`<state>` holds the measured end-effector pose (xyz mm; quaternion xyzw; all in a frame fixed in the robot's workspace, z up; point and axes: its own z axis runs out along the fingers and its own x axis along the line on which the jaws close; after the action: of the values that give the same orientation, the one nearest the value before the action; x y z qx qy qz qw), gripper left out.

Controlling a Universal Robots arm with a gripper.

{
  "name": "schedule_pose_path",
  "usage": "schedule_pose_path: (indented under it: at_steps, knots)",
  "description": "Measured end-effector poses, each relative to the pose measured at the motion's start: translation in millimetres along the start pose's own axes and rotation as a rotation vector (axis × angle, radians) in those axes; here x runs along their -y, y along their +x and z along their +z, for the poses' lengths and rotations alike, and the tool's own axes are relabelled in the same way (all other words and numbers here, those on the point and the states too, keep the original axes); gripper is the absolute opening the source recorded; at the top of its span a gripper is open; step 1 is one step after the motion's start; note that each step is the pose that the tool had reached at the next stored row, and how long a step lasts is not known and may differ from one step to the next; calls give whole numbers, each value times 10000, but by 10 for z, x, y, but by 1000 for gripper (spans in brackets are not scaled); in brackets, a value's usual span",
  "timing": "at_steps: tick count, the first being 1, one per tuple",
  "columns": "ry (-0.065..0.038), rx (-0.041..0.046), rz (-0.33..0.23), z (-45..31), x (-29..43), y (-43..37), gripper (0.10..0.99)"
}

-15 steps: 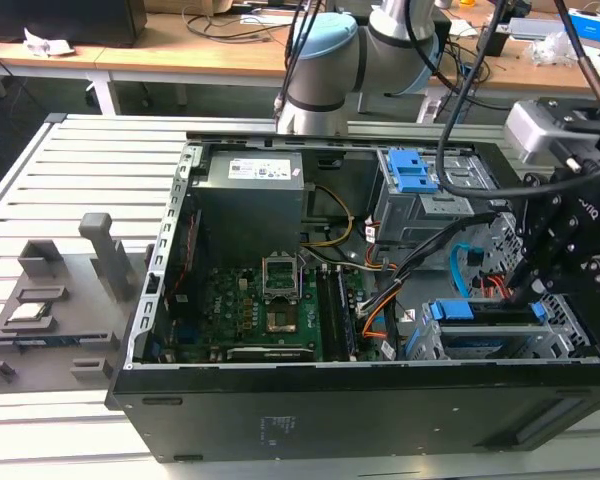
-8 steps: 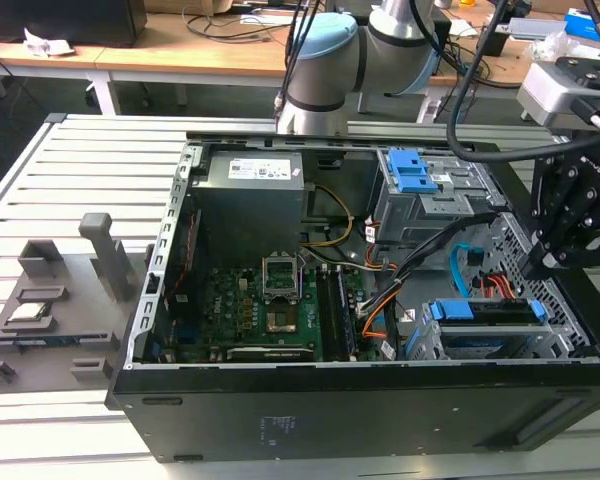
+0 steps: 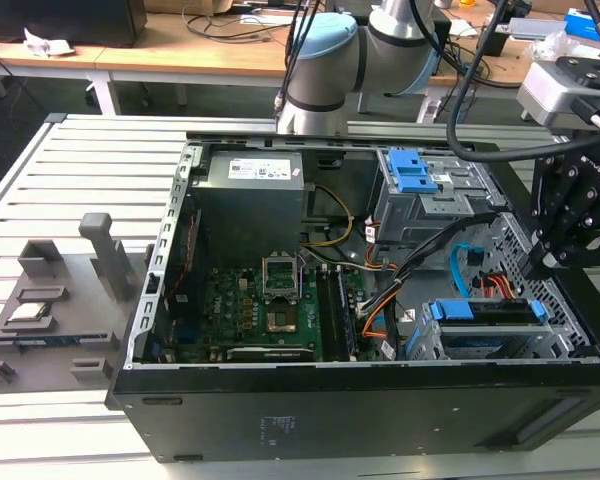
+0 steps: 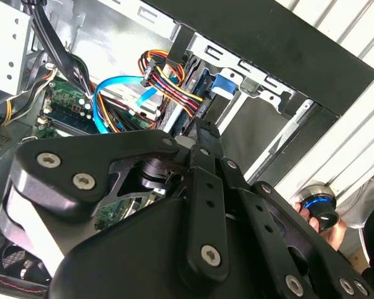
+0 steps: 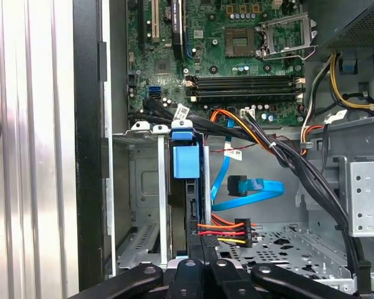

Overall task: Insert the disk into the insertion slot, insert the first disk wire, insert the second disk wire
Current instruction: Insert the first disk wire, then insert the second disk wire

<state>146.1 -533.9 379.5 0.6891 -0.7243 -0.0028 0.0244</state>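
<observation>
The disk (image 5: 187,163) in its blue plastic carrier sat on edge in the perforated sheet-metal insertion slot (image 3: 565,335), long axis along the bay, with the pincer (image 5: 202,261) clenched beside it.

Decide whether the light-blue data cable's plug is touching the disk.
Apart. The first wrist view shows clear space between the plug and the disk.
</observation>
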Motion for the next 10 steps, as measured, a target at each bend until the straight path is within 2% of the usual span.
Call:
schedule_pose_path:
  at_steps: [7,10]
  knots:
    - [0,0,0,-1,0,0,106]
    - [0,0,0,-2,0,0,302]
